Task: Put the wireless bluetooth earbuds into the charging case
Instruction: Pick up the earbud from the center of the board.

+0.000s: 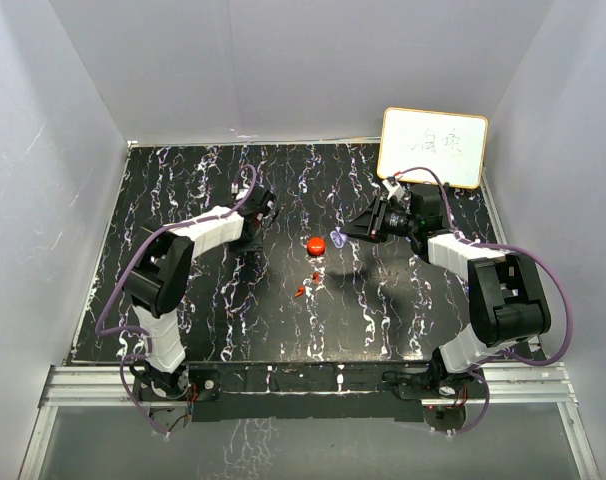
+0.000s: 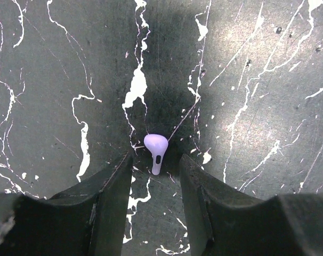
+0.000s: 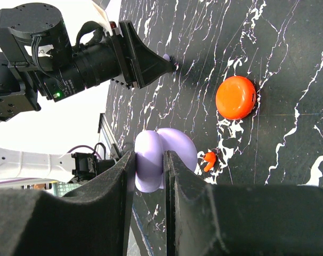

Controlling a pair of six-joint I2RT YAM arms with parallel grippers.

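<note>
Between the fingers of the left gripper (image 2: 156,164), flat on the black marbled table (image 2: 268,74), lies a lavender earbud (image 2: 156,146), with its round head pointing away from the wrist and its stem toward it. The fingers stand moderately apart, one on each side of the stem. A strip of table shows on both sides, so nothing is gripped yet.

Over on the right, the right gripper (image 3: 164,160) is clamped on the purple case (image 3: 177,143). The case is lifted clear of the table. The red case (image 3: 236,97) sits near it, with a red earbud (image 3: 208,160) close by.

The step in hand looks like picking up the lavender earbud. It is small and smooth, so the fingers should close slowly and stay centred, both reaching it together. A one-sided touch would likely flick it away. The fingertips should stay low against the table and squeeze only lightly. The lift should go straight up, keeping the earbud's stem direction known for seating it in the case.
</note>
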